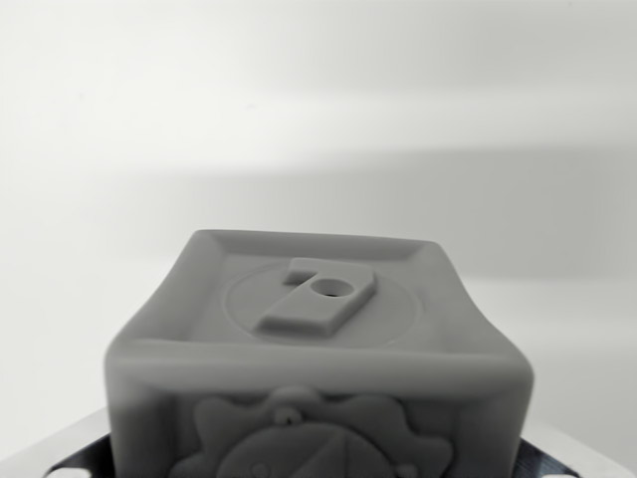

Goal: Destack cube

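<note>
A grey cube (318, 349) fills the lower middle of the wrist view, very close to the camera. Its top face carries a raised 7 with a small hole (317, 297) inside a circle. The near face shows a relief figure with a scalloped outline (318, 443), cut off by the frame's bottom edge. Only slivers of my gripper's housing show, at the bottom left (70, 453) and bottom right (567, 458) corners. The cube sits between them and hides the fingers. Whatever lies under the cube is out of sight.
Behind the cube stretches a plain white surface (318, 119), with a soft grey shadow band (398, 199) across the middle.
</note>
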Available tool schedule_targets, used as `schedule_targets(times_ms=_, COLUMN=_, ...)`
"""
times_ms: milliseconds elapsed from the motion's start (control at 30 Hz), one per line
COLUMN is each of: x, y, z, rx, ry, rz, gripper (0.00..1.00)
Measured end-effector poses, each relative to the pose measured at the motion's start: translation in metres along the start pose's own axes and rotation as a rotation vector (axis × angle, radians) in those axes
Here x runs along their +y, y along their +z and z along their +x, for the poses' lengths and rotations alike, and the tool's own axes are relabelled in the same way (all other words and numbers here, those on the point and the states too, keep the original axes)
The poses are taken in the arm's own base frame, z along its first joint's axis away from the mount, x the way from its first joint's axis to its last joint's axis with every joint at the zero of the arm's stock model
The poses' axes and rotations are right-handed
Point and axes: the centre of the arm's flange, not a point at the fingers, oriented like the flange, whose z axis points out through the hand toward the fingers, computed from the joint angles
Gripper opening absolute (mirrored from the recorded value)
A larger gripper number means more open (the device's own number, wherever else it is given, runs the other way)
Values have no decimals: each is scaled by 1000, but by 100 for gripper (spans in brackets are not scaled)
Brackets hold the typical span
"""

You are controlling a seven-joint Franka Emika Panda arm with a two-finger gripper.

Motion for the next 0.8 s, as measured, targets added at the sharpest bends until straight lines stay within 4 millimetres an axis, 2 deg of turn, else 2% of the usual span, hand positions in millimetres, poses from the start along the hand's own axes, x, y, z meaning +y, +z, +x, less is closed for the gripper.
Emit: schedule_targets(times_ms=800, x=0, y=55, z=1, rx=1, ry=3, rz=2, gripper=0)
